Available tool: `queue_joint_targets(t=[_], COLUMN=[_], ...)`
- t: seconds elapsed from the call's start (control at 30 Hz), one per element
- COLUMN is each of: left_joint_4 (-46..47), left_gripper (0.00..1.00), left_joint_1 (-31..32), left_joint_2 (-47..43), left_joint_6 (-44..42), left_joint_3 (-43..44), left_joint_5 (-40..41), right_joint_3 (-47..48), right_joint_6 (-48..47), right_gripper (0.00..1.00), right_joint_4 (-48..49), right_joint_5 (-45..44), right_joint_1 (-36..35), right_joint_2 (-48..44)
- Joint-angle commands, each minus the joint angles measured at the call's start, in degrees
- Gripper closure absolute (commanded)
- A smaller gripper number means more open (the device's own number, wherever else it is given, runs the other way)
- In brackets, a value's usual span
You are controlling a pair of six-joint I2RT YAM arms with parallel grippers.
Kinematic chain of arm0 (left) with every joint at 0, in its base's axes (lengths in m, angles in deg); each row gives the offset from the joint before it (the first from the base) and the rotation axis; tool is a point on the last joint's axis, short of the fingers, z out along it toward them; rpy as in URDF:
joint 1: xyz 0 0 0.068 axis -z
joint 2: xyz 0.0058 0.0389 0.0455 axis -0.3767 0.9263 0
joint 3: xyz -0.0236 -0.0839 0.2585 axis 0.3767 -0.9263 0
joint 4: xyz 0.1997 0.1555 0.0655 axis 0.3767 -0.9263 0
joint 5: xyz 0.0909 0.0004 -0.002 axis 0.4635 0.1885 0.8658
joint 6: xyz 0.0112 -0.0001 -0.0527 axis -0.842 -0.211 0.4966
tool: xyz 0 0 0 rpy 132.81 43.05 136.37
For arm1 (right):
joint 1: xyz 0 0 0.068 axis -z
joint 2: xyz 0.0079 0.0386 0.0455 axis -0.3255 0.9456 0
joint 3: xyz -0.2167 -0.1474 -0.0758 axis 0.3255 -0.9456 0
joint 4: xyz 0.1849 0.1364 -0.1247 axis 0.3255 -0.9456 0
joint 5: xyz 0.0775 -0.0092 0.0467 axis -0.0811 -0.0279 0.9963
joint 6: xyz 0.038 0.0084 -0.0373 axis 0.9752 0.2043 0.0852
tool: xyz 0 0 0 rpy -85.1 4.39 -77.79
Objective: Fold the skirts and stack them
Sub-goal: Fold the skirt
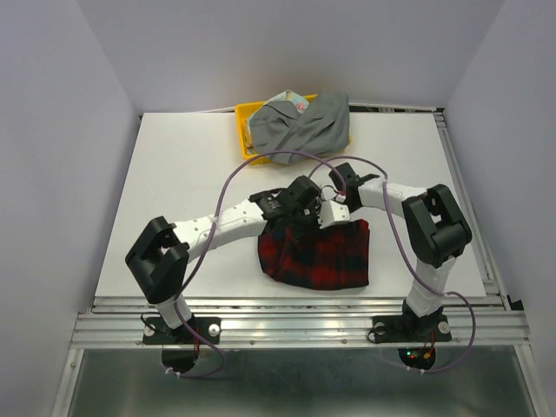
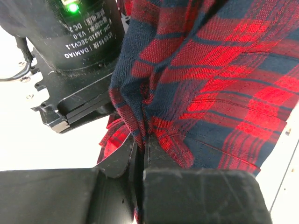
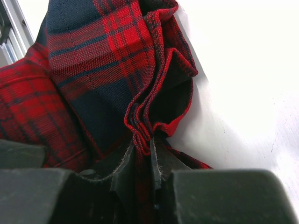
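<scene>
Plaid skirt (image 1: 317, 254): it lies on the near half of the table (image 1: 174, 191), between the two arms. It is bunched into a rough pad, with its far edge raised where both grippers meet it.
Left gripper (image 2: 140, 142): clenched on a gathered fold of the plaid skirt. Its wrist view shows cloth pinched between jaws with almost no gap.
Right gripper (image 3: 144, 142): also clenched on the plaid skirt, with several layers of hem pressed between its jaws.
Gripper spacing: seen from above, the two sit close together over the skirt's far edge.
Grey skirt (image 1: 314, 126): draped unfolded over the yellow tray (image 1: 246, 111) at the table's far side, well apart from both grippers.
Floral skirt (image 1: 291, 102): only a pale patch shows in the tray beside the grey cloth, so you cannot tell how it lies.
Step in hand: by these views, you are partway through a fold of the first skirt, with both arms holding one edge.
Progress: early. No skirt is neatly folded and no stack exists.
Next move calls for: carry both held points the same way and at the same height. Spread them enough to draw the edge straight, lay it over the resting cloth so the edges match, and only then release.
Caution: the pinched layers are crumpled, so a hasty pull would likely drag the whole skirt rather than fold it.
</scene>
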Motion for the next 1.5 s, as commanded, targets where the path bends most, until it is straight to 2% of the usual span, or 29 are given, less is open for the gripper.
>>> queue_joint_targets(t=[0.0,0.07,0.13,0.23,0.37,0.5,0.67,0.8,0.83,1.0,1.2,1.33,1.47], left_joint_4=[6.99,9.89,12.86,17.0,19.03,19.12,17.73,15.35,14.56,8.23,4.27,5.59,9.44], left_gripper=[1.0,1.0,1.0,1.0,1.0,1.0,1.0,0.98,0.98,0.99,0.99,1.0,0.99], left_joint_1=[-0.38,-0.38,-0.38,-0.38,-0.21,0.23,0.49,0.49,0.49,0.49,0.49,0.49,0.41], left_joint_2=[-1.66,-1.05,-0.43,0.44,2.03,2.47,3.43,3.18,3.09,2.38,2.21,2.82,5.54], left_joint_6=[-3.2,-3.2,-3.29,-3.29,-2.76,-2.5,-2.24,-1.18,-1.01,-0.48,-0.56,-1.44,-2.41], left_joint_3=[-2.72,-5.35,-7.46,-10.1,-12.13,-13.1,-12.66,-10.47,-9.59,-2.56,2.11,2.11,1.76], left_joint_5=[4.91,5.26,5.35,5.52,4.21,2.63,1.75,1.57,1.66,2.89,5.52,7.37,9.3], right_joint_3=[-0.19,0.16,0.69,1.56,4.64,13.4,20.89,23.71,23.63,18.72,14.32,12.12,11.5], right_joint_6=[-0.62,-0.7,-0.88,0.17,4.03,7.38,8.08,6.68,6.59,5.71,5.19,4.13,3.69], right_gripper=[0.76,0.66,0.62,0.61,0.53,0.49,0.49,0.57,0.63,0.8,0.9,0.96,0.97], right_joint_4=[-0.34,-0.34,-0.87,-1.22,-1.66,-4.46,-6.41,-9.04,-9.48,-9.32,-8.52,-8.43,-8.17], right_joint_5=[2.46,1.49,1.31,-0.43,-2.39,2.71,-0.96,-0.89,-0.36,1.05,3.68,5.62,7.02], right_joint_1=[-1.27,-1.27,-1.27,-1.27,0.92,7.15,9.8,9.81,9.81,9.1,6.65,6.12,4.89], right_joint_2=[1.1,1.11,1.37,1.89,2.95,7.86,9.19,10.33,10.77,13.23,14.46,14.55,13.94])
